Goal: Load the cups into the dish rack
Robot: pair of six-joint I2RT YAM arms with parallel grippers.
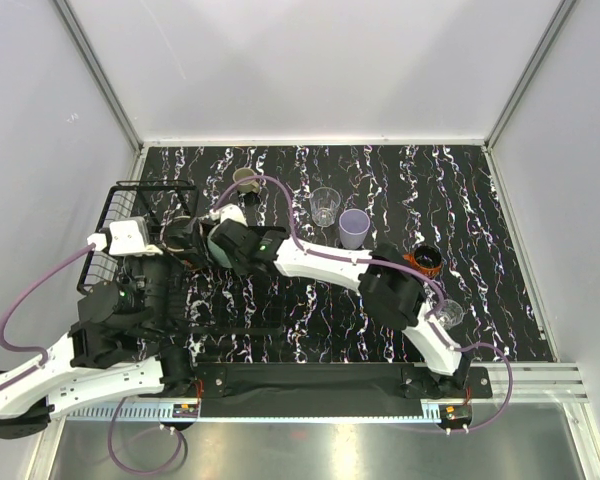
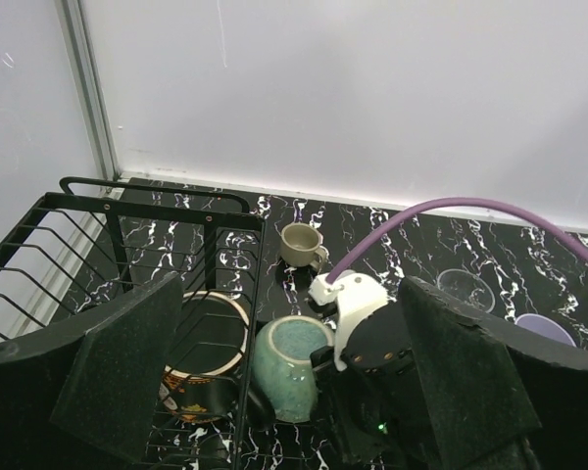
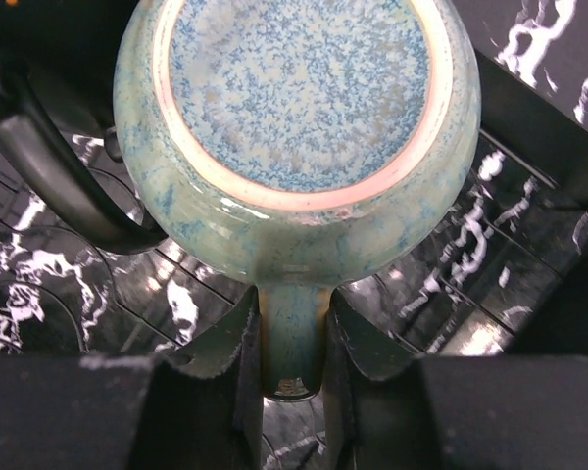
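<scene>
My right gripper (image 3: 292, 343) is shut on the handle of the teal glazed mug (image 3: 299, 108), whose base faces the wrist camera; its mouth is hidden. The mug (image 2: 289, 367) hangs just right of the dish rack's (image 2: 157, 211) raised basket, over black rack wires (image 3: 451, 294). A dark mug with a copper rim (image 2: 201, 343) lies inside the basket. My left gripper (image 2: 294, 333) is open, its fingers wide and well clear of the teal mug. From above, the teal mug (image 1: 223, 240) hangs beside the raised basket.
On the marbled table stand an olive-beige mug (image 1: 245, 180), a clear glass (image 1: 325, 205), a lavender cup (image 1: 354, 228), a dark copper-rimmed mug (image 1: 426, 260) and another clear glass (image 1: 448, 315) beside the right arm. Walls close in on three sides.
</scene>
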